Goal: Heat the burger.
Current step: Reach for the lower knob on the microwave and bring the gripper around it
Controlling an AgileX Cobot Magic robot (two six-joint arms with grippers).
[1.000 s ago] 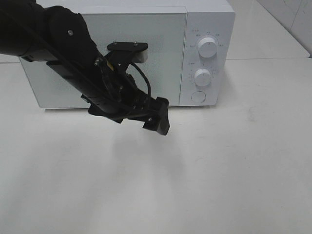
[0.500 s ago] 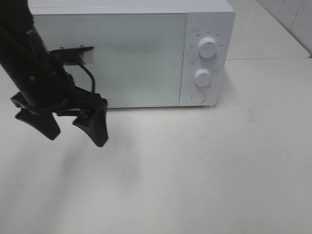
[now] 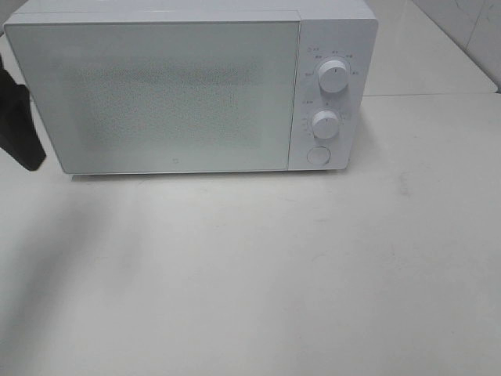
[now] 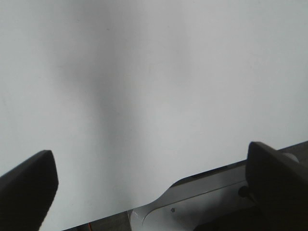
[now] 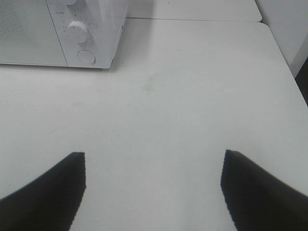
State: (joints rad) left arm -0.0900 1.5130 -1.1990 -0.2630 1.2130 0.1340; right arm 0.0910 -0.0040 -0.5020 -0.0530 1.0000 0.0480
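On the table [image 3: 313,274], the microwave [image 3: 172,94] stands shut; left jaws and right jaws gape wide, empty.

This looks like a robotics lab staged as a kitchen corner. A boxy white microwave oven [image 3: 188,86] with two round white dials [image 3: 334,78] stands on a plain off-white matte surface [image 3: 274,274], where a straight seam [image 3: 423,95] marks two tops butted together. Pale glossy panels with grey joints [image 3: 470,23] close the far corner. The black left tool [image 4: 151,185] and black right tool [image 5: 154,159] hang over the surface.
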